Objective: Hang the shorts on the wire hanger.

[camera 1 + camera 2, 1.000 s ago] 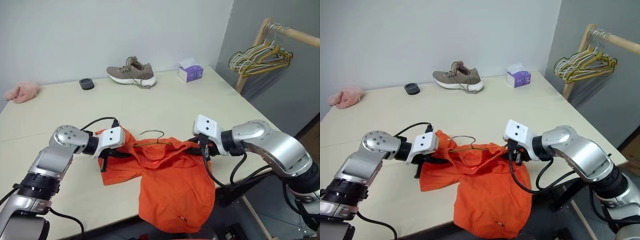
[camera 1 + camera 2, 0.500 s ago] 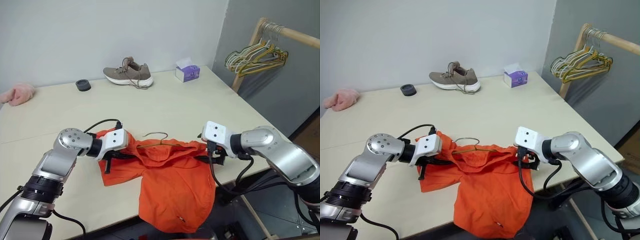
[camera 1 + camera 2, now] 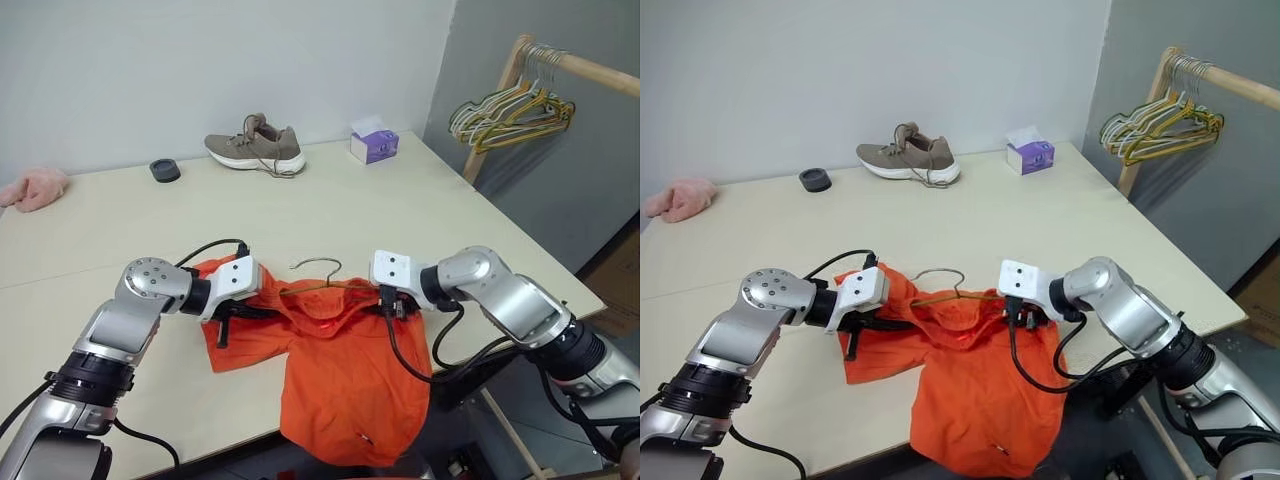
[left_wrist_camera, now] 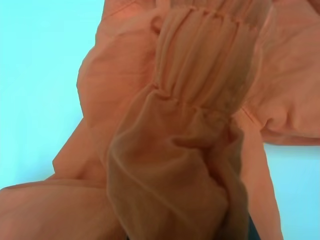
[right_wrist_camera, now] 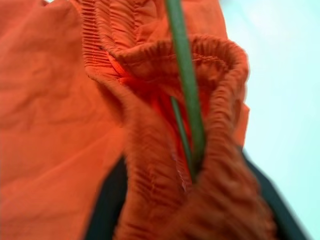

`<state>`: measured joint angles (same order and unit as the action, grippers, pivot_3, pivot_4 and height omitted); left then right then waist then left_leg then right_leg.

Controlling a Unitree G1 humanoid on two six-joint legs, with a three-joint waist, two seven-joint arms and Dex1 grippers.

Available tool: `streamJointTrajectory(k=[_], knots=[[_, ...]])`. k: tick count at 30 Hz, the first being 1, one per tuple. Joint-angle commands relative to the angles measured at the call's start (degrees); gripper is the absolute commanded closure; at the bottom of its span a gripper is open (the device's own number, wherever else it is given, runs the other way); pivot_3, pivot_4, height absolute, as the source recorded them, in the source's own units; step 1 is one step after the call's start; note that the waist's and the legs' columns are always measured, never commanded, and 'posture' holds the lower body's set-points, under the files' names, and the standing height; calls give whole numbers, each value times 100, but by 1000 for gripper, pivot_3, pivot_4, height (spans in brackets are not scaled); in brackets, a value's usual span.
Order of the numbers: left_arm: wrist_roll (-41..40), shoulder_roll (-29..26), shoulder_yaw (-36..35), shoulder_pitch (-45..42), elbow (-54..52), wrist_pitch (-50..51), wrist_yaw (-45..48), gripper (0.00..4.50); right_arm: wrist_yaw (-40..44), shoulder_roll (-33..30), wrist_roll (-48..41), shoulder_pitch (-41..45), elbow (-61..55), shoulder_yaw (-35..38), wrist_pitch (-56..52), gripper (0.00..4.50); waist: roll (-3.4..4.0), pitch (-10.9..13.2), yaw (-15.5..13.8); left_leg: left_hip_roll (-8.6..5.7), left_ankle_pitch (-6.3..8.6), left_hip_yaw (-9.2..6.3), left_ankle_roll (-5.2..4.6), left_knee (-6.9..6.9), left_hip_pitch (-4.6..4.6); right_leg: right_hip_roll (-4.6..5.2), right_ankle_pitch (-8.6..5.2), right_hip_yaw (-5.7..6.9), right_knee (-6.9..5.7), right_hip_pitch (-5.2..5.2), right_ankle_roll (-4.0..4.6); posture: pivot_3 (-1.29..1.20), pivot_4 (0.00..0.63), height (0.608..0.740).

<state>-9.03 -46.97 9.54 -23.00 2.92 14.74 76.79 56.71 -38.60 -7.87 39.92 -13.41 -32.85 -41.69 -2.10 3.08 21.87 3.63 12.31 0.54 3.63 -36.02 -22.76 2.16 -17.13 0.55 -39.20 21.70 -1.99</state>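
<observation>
gripping the shorts [image 3: 345, 370] and wire hanger [image 3: 318, 284] from both ends

A pale beige table [image 3: 400, 215] stands against a plain light wall [image 3: 200, 60]. To the right, a grey wall [image 3: 560, 160] backs a wooden clothes rail [image 3: 590, 70]; the floor below looks grey, perhaps tiled.

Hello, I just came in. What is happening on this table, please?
A humanoid robot is putting the orange shorts onto a thin green wire hanger at the near edge of the table. The left gripper is shut on the waistband at one side. The right gripper is at the other side, where the wire runs inside the waistband. One leg hangs over the table edge.
</observation>
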Motion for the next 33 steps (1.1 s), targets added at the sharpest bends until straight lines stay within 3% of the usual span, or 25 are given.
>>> streamJointTrajectory(k=[1,2,9,15,19,25,28,31,33], knots=[[-302,76,-314,-68,-151,34,-140,4500,230,-57,-54,120,-135,241,31,4217,0,0,0,0,0,0,0,0,0,0,0,0,0,0,0,-359,0,740],[-373,95,-376,-86,-97,38,-140,4500,278,-91,-92,107,-168,302,-13,4481,0,0,-1,0,0,0,0,-1,0,0,0,0,-1,0,0,-360,0,740],[-464,60,-677,-341,686,-144,-363,4500,565,-458,-256,-95,-485,656,-230,4481,0,0,-6,0,0,-1,0,-2,1,0,0,1,-2,0,0,-373,0,740],[-367,203,-885,-799,1891,-739,-891,2696,603,-779,-433,-313,-721,949,-501,4500,-2,-3,19,0,0,-3,0,-3,2,0,0,4,-3,-3,0,-387,0,740],[-453,343,-965,-882,2064,-819,-930,1486,553,-845,-499,-397,-777,1061,-633,4500,-2,-3,37,-1,0,-1,0,-3,1,2,0,2,-2,-2,0,-394,0,740],[-883,370,-958,-671,1513,-294,-501,1486,432,-790,-605,-437,-831,1169,-814,4500,-2,-3,48,0,0,-1,0,-3,2,3,0,2,-4,-2,0,-397,0,740],[-1032,216,-1037,-596,1296,45,-361,926,369,-790,-684,-471,-782,1286,-957,4500,-2,-3,61,0,0,-1,0,-3,2,3,0,1,-7,-2,0,-399,0,740],[-852,119,-1184,-569,1412,-247,-578,61,305,-838,-818,-554,-686,1484,-1131,4500,-2,-3,60,-1,0,-3,0,-3,2,2,0,2,-12,0,0,-393,0,740],[-741,84,-1307,-616,1641,-464,-776,23,259,-878,-864,-637,-611,1613,-1197,4500,-2,-4,57,-2,0,-1,0,-3,3,3,0,1,-12,-1,0,-392,0,740]])
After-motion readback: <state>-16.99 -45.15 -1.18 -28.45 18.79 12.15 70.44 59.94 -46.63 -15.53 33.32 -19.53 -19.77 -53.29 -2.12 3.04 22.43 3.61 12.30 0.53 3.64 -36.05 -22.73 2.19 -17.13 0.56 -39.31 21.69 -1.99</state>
